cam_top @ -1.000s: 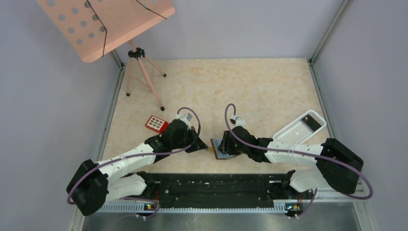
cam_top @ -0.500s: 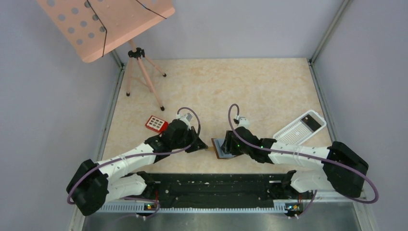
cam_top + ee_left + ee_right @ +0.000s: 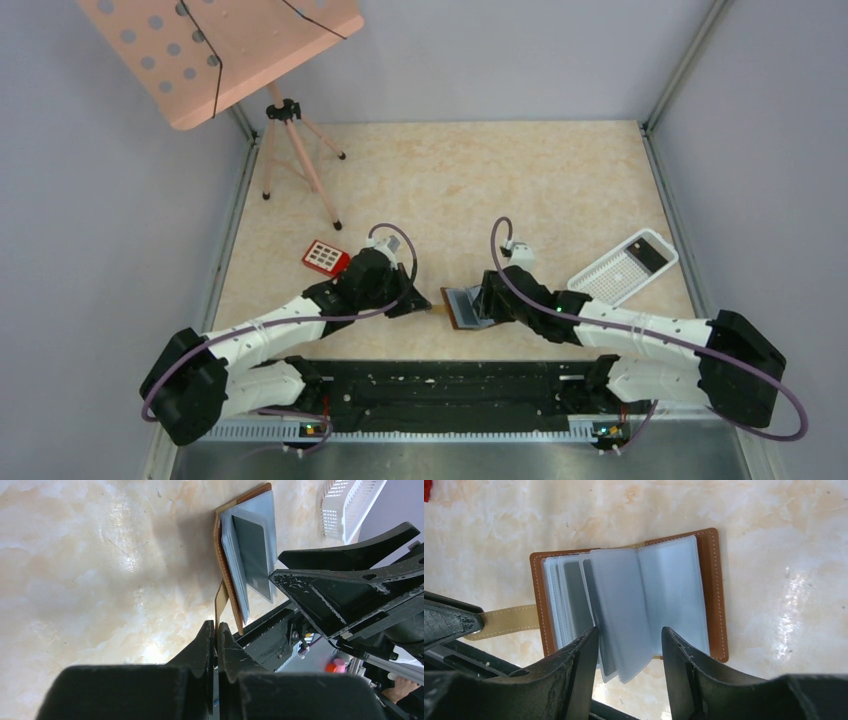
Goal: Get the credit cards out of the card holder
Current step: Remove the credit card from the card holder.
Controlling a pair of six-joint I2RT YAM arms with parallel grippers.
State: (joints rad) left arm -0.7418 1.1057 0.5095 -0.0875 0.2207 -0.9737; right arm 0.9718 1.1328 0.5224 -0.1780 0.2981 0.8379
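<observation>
The brown card holder (image 3: 463, 307) lies open on the table between the arms, its blue-grey plastic sleeves fanned out (image 3: 634, 605). Dark cards sit in the left sleeves (image 3: 574, 597). It also shows in the left wrist view (image 3: 247, 555). My left gripper (image 3: 216, 630) is shut on the holder's tan tab (image 3: 220, 597); in the top view it is at the holder's left edge (image 3: 425, 304). My right gripper (image 3: 629, 640) is open, its fingers (image 3: 584, 652) on either side of the loose sleeves' lower edge; in the top view it sits over the holder (image 3: 487, 300).
A red keypad-like block (image 3: 324, 257) lies left of the left gripper. A white perforated tray (image 3: 622, 267) lies at the right. A pink perforated stand on a tripod (image 3: 290, 140) stands at the back left. The black base rail (image 3: 440, 385) runs along the near edge.
My right arm has shifted to the right and its gripper has drawn back a little over the holder, showing more of the sleeves. The left arm has not moved.
</observation>
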